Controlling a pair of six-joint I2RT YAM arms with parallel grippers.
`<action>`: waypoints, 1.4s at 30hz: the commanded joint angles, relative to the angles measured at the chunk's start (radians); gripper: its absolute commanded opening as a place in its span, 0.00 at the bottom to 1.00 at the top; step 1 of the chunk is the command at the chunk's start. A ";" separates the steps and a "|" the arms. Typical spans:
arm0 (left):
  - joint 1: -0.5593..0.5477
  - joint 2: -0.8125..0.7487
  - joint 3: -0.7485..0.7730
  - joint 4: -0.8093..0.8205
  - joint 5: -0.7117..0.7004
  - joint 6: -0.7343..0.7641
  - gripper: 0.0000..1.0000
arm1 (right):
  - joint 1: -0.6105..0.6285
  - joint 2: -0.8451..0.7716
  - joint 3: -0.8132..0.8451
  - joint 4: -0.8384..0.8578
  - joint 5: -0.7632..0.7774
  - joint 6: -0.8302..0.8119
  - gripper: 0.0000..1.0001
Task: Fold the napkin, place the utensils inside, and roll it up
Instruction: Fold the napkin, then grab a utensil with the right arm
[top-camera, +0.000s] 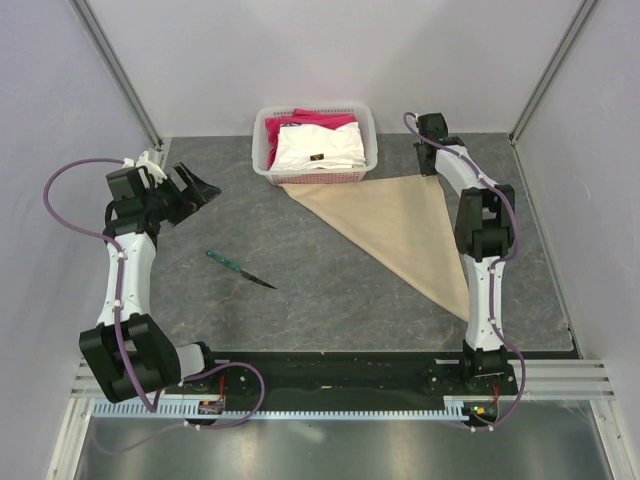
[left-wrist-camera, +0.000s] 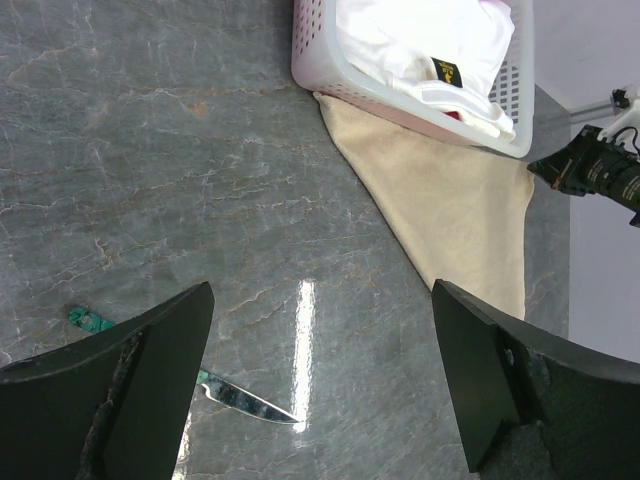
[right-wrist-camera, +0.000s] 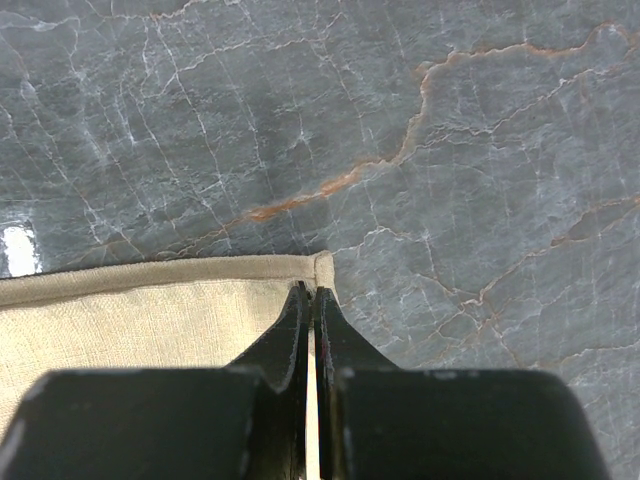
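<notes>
both arm bases (top-camera: 300, 380) sit bolted at the near edge, closest to the overhead view. beyond them the grey marbled table (top-camera: 350, 295) fills the scene.

the napkin (top-camera: 400, 220) is the largest loose thing: tan cloth lying flat as a folded triangle on the right half of the table. its long far edge runs along the near wall of the basket (top-camera: 262, 150), touching it, and on to the far right; its point reaches toward the near right, beside the right arm.

the white basket stands at the far middle, holding a white folded cloth (top-camera: 320, 148) with a pink-red cloth (top-camera: 325, 120) behind it.

the left gripper (left-wrist-camera: 322, 330) hangs above the far left of the table, its fingers spread wide and holding nothing. the right gripper (right-wrist-camera: 312, 300) is at the napkin's far right corner, fingers pressed together, tips right at the hemmed corner; whether cloth is caught between them cannot be told.

the knife (top-camera: 240, 270) lies on bare table left of centre, teal handle toward the far left, dark blade pointing near right, well apart from the napkin.
</notes>
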 joint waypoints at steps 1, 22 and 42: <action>0.006 0.007 0.001 0.024 0.012 -0.007 0.97 | -0.006 0.023 0.048 -0.001 0.028 -0.009 0.00; 0.006 -0.013 0.003 0.025 0.018 -0.010 0.97 | 0.075 -0.284 -0.076 0.000 -0.086 -0.010 0.67; 0.036 -0.168 0.044 -0.057 -0.261 0.092 0.98 | 0.908 -0.281 -0.279 0.276 -0.317 0.175 0.61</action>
